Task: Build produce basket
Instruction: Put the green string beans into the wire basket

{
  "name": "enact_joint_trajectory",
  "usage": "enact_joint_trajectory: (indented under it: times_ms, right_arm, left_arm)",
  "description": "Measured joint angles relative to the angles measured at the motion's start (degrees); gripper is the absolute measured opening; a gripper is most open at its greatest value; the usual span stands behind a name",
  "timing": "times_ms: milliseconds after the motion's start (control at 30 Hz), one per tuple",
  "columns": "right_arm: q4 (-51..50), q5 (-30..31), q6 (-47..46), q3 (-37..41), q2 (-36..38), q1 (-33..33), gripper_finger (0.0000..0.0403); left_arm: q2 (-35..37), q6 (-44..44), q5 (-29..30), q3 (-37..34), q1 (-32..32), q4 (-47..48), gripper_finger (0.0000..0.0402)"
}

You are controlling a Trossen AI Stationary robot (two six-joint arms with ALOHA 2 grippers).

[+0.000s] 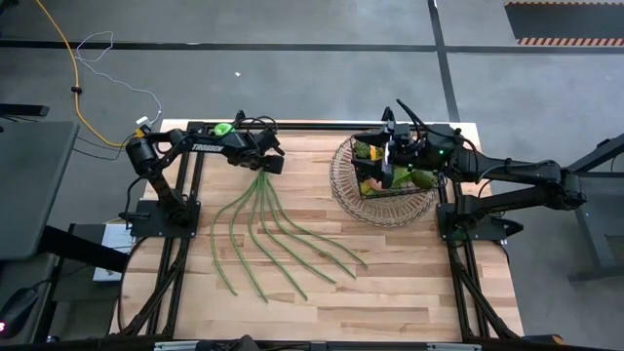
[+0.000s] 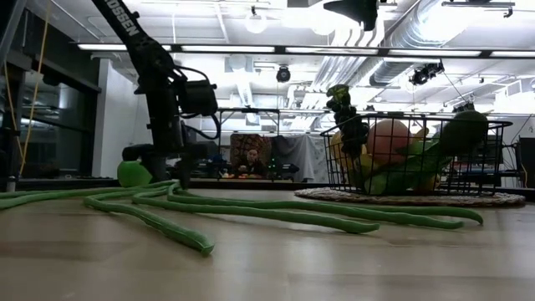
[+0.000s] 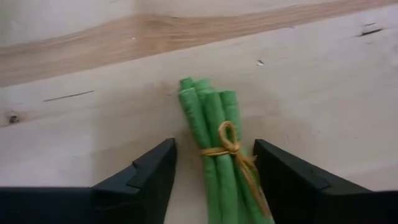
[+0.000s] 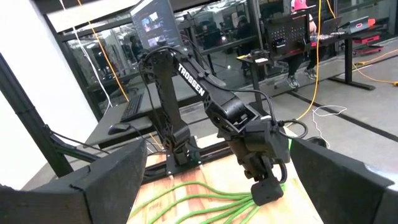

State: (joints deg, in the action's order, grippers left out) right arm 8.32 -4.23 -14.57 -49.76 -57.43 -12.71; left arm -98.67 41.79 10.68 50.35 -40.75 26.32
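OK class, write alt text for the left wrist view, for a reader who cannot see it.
The left end effector is open, its two dark fingers on either side of the tied end of a bundle of long green beans, not yet closed on it. A yellowish string binds the beans, which lie flat on the light wooden table.

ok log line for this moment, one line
left gripper: open, straddling tied end of green beans | right gripper: open, above basket | beans: on table
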Motion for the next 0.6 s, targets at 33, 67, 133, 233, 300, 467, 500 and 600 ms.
enact_joint_trajectory:
  times_ms: [33, 67, 133, 233, 300, 467, 500, 600]
  right_arm:
    - [0.00, 0.00, 0.00, 0.00, 0.00, 0.00, 0.0385]
    - [0.00, 0.00, 0.00, -0.01, -0.02, 0.00, 0.0385]
    - [0.00, 0.00, -0.58, -0.01, -0.01, 0.00, 0.0385]
    - [0.00, 0.00, -1.01, 0.00, -0.02, 0.00, 0.0385]
    - [-0.01, 0.00, -0.98, 0.00, -0.01, 0.00, 0.0385]
    - [-0.02, 0.00, -2.14, 0.00, 0.00, 0.00, 0.0385]
    - [-0.02, 0.00, -2.35, 0.00, -0.01, 0.00, 0.0385]
    - [-0.02, 0.00, -2.54, 0.00, 0.00, 0.00, 0.0385]
  left_arm:
    - [-0.02, -0.23, 0.00, 0.00, -0.01, -0.05, 0.0189]
    - [-0.03, -0.62, -0.01, 0.00, -0.02, -0.24, 0.0176]
    - [-0.11, -1.60, -0.07, 0.00, 0.00, -0.71, 0.0147]
    - [-0.15, -2.84, -0.26, -0.02, 0.04, -1.12, 0.0096]
    - [-0.15, -3.00, -0.24, -0.02, 0.04, -1.13, 0.0061]
    - [-0.02, -5.91, -0.26, -0.04, 0.04, -1.59, 0.0019]
    - [0.09, -6.49, -0.26, -0.09, 0.04, -1.66, 0.0019]
    - [0.55, -7.37, -0.17, -0.23, 0.04, -2.09, 0.0023]
